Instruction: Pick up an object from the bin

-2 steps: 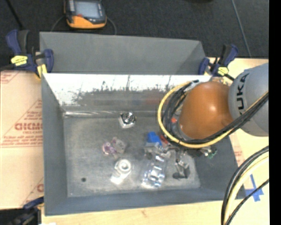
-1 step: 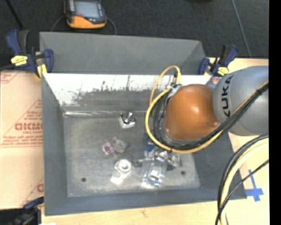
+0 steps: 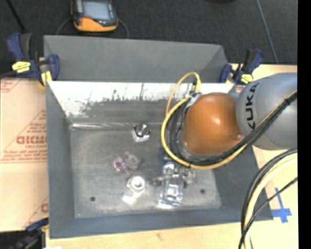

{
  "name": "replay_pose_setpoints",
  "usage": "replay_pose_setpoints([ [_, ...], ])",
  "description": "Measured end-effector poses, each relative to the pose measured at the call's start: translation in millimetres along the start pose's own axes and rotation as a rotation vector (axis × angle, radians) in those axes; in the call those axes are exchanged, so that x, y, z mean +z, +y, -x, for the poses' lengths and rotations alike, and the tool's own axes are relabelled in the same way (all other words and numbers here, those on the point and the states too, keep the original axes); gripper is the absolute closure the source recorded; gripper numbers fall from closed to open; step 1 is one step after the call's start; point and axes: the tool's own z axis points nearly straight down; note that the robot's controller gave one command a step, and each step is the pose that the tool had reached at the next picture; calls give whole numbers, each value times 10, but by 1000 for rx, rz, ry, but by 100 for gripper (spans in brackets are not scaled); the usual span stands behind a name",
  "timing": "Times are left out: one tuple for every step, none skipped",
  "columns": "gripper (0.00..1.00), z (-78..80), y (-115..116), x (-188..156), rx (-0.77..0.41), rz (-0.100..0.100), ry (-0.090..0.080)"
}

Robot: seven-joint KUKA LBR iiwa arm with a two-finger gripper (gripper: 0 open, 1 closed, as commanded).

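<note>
One clear plastic piece (image 3: pixel 170 196) lies right at the pincer (image 3: pixel 175 178)

Single camera, mounted above grey metal bin (image 3: pixel 135 61), tilted somewhat off vertical. Far wall toward frame top, near rim along bottom. Medium-close: bin takes most of frame, dark floor (image 3: pixel 160 9) beyond at top. KUKA arm (image 3: pixel 269 113) enters from frame right, covering bin's right side.

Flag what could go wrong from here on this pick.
1. The gripper is over a clear glossy piece near the bin's front wall; it may slip or get pushed against it.
2. The white round piece lies close beside it and could get knocked.
</note>
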Motion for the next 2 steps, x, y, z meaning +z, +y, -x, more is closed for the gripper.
replay_pose_setpoints([
  [100, 82, 126, -846, 0, -2, 0],
  [100, 141, 231, -1679, -17, -2, 1],
])
